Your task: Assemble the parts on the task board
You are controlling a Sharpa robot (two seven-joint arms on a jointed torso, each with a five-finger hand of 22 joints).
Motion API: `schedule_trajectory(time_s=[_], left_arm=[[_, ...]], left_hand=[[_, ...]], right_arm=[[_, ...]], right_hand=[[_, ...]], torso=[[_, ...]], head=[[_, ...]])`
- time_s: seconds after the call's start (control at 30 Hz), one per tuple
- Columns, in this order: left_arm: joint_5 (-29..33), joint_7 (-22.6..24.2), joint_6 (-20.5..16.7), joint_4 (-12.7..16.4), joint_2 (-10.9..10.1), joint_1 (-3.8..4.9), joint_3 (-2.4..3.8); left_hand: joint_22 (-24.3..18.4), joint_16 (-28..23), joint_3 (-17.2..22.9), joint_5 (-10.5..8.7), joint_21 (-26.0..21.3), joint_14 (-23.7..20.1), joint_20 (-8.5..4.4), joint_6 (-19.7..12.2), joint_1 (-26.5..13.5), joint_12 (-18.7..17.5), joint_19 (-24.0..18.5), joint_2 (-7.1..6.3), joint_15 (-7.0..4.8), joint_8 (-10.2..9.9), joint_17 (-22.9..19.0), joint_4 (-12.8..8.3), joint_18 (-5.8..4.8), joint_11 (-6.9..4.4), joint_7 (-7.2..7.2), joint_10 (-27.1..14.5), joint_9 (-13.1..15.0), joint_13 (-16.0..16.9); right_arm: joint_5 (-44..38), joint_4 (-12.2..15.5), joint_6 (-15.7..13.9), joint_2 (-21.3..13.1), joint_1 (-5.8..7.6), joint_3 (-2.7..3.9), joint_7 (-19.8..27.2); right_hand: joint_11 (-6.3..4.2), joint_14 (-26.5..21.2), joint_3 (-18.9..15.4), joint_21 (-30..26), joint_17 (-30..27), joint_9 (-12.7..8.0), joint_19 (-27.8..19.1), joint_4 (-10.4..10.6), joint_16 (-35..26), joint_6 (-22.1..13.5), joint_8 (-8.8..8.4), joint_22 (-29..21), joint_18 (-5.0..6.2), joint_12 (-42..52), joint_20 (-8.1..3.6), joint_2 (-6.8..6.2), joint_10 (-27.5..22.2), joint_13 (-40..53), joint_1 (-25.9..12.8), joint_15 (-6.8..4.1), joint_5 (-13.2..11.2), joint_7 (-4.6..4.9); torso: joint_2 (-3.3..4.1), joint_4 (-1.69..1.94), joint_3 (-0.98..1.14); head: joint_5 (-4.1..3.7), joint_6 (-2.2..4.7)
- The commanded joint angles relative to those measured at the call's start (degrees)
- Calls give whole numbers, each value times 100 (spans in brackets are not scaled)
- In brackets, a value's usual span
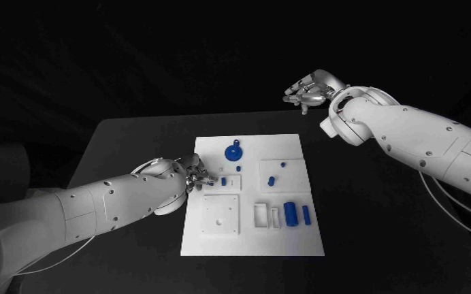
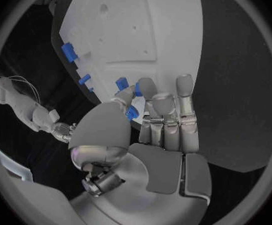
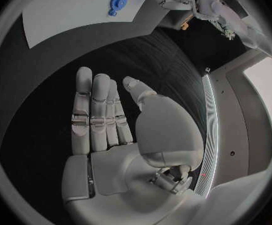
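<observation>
Mid-task: left hand (image 1: 188,171) pinches a blue part (image 2: 131,113) at the task board (image 1: 295,143); other parts loose; right hand (image 1: 312,91) spread, empty.

My left arm (image 1: 88,205) reaches in from 8 o'clock, left hand (image 1: 188,173) low near centre, palm down, fingers (image 2: 165,116) curled forward, thumb and a fingertip pinching something small and blue. Right arm (image 1: 412,137) comes in from 3 o'clock, raised; right hand (image 1: 312,91) up at 1 o'clock, holding nothing, fingers (image 3: 97,110) straight together, thumb apart.
</observation>
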Motion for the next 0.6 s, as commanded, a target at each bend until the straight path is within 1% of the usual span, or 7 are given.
schedule_trajectory(time_s=[0.03, 0.1, 0.2, 0.4, 0.53, 0.6], left_arm=[[63, -37, 132, -4, 11, -45, -29], [62, -33, 126, -5, 12, -45, -29], [60, -29, 119, -7, 13, -45, -29], [59, -24, 101, -13, 12, -45, -29], [59, -24, 96, -23, 11, -45, -29], [59, -25, 95, -27, 10, -45, -29]], left_hand=[[95, -21, -28, -28, -37, 3, -11, -4, 6, -1, 32, -48, -15, 2, -6, 15, -60, -46, 18, 14, 6, 5], [96, -21, -48, -36, -41, 1, -13, 3, 15, 2, 34, -64, -18, 1, -9, 58, -61, -51, 15, 11, 0, 6], [97, -21, -65, -48, -41, 1, -12, 6, 13, 3, 36, -90, -17, 2, -10, 76, -63, -47, 15, 12, -1, 6], [98, -15, -98, -69, -46, 2, -13, 17, 18, 6, 39, -140, -16, 3, -7, 183, -66, -49, 11, 11, -6, 4], [98, -22, -124, -125, -50, -1, -13, 29, 8, 6, 40, -210, -17, 9, -17, 297, -68, -49, 11, 13, -4, 2], [98, -25, -135, -154, -53, -3, -13, 40, 21, 5, 40, -269, -16, 11, -22, 377, -68, -48, 12, 13, -4, -1]], right_arm=[[0, 0, 63, 7, -6, 3, 15], [0, -1, 63, 8, -8, 3, 14], [1, -2, 61, 8, -9, 3, 13], [1, -3, 60, 8, -11, 3, 12], [1, -8, 58, 10, -12, 3, 12], [1, -9, 58, 11, -13, 3, 14]], right_hand=[[-3, 53, -4, -20, 0, -8, 44, 25, -12, -53, -8, -7, 42, 18, -3, -33, 33, -3, 20, 5, 18, -7], [-3, 53, -4, -20, 0, -8, 44, 25, -12, -53, -8, -7, 42, 18, -3, -33, 33, -3, 20, 5, 18, -7], [-3, 53, -4, -20, 0, -8, 44, 25, -12, -53, -8, -7, 42, 18, -3, -33, 33, -3, 20, 5, 18, -7], [-3, 53, -4, -20, 0, -8, 44, 25, -12, -53, -8, -7, 42, 18, -3, -33, 33, -3, 20, 5, 18, -7], [-1, 52, -5, -23, -2, -8, 44, 34, -16, -59, -6, -14, 43, 15, -1, -33, 32, -7, 11, 7, 16, -6], [-1, 52, -5, -23, -2, -8, 44, 34, -16, -59, -6, -14, 43, 15, -1, -33, 32, -7, 11, 7, 16, -6]], torso=[[1, -1, -2], [-2, -5, -3], [-1, -5, -2], [-3, -3, -1], [-2, 0, 1], [-4, -2, 3]], head=[[-2, -9], [3, -9], [3, -12], [3, -12], [3, -13], [2, -17]])
